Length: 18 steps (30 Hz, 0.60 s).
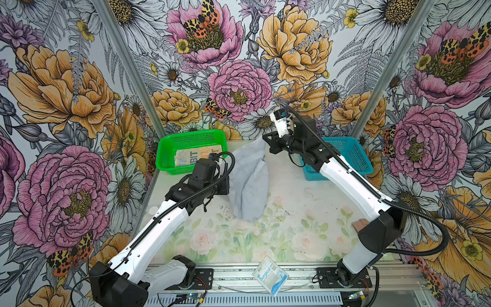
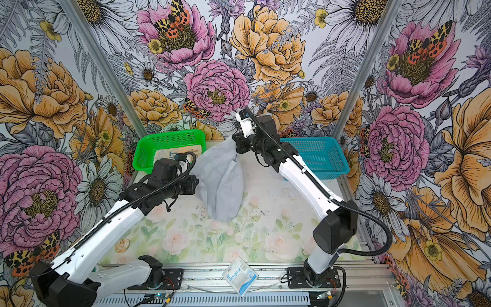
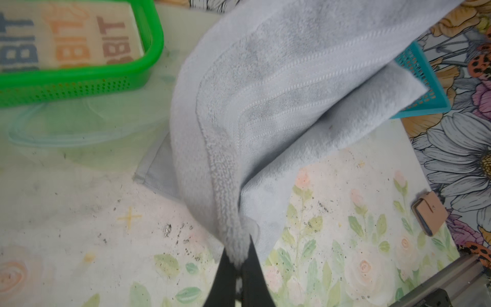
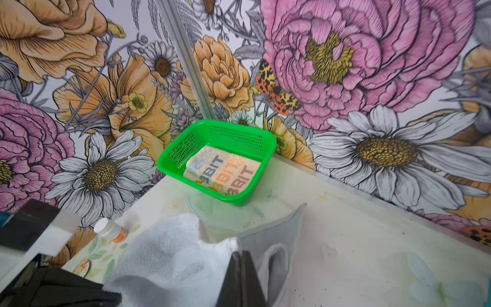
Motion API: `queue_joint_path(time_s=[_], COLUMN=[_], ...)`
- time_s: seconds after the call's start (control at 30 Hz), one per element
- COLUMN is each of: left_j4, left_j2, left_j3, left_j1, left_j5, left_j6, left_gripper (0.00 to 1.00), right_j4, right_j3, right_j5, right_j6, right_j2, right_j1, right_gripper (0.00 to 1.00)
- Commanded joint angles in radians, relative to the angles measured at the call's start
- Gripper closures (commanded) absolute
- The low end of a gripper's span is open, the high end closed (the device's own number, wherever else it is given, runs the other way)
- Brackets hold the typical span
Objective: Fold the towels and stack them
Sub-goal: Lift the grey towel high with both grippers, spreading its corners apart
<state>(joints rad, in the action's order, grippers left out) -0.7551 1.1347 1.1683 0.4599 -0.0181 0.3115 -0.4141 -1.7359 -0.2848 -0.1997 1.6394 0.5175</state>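
A plain light grey towel [image 1: 249,180] [image 2: 221,183] hangs between my two grippers, its lower end draping onto the table. My left gripper [image 1: 229,186] [image 2: 198,183] is shut on one bunched corner; the left wrist view shows the dark jaws [image 3: 237,249] pinching the terry edge of the towel [image 3: 279,93]. My right gripper [image 1: 264,141] [image 2: 234,143] [image 4: 240,252] is shut on another corner, higher and farther back, with the towel [image 4: 172,260] spread beside it. A folded towel with blue and orange "RABBIT" lettering [image 1: 198,156] [image 3: 66,34] [image 4: 223,172] lies in the green basket [image 1: 191,134] [image 3: 79,77] [image 4: 212,125].
A teal basket [image 1: 350,156] [image 2: 318,156] [image 3: 422,79] stands at the back right. A white-blue "Surgical" packet [image 1: 269,275] [image 2: 239,273] lies on the front rail. A small tan pouch [image 1: 358,226] [image 3: 429,212] sits at the right edge; a white bottle [image 4: 110,230] lies at the left edge.
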Motion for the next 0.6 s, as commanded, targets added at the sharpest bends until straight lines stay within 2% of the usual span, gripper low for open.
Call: queue_joint_path(time_s=[0.0,0.27,0.57], left_j4=[-0.048,-0.061,-0.063], left_j2=[0.035,0.076,0.079], left_j3=[0.173,0.530,0.783], left_j1=[-0.007,0.002,0.045], left_j5=[0.047,0.120,0.137], left_j6=[-0.122,-0.263,-0.438], left_gripper=[1.00,1.00,1.00], right_j4=[0.045,0.144,0.147], right_j3=[-0.014,0.003,-0.049], right_j5=[-0.002,0.038,0.068], right_j6=[0.014,0.023,0.075], right_j2=[-0.078,-0.265,-0.386], right_j1=[-0.014,-0.020,-0.020], right_gripper=[1.00,1.00,1.00])
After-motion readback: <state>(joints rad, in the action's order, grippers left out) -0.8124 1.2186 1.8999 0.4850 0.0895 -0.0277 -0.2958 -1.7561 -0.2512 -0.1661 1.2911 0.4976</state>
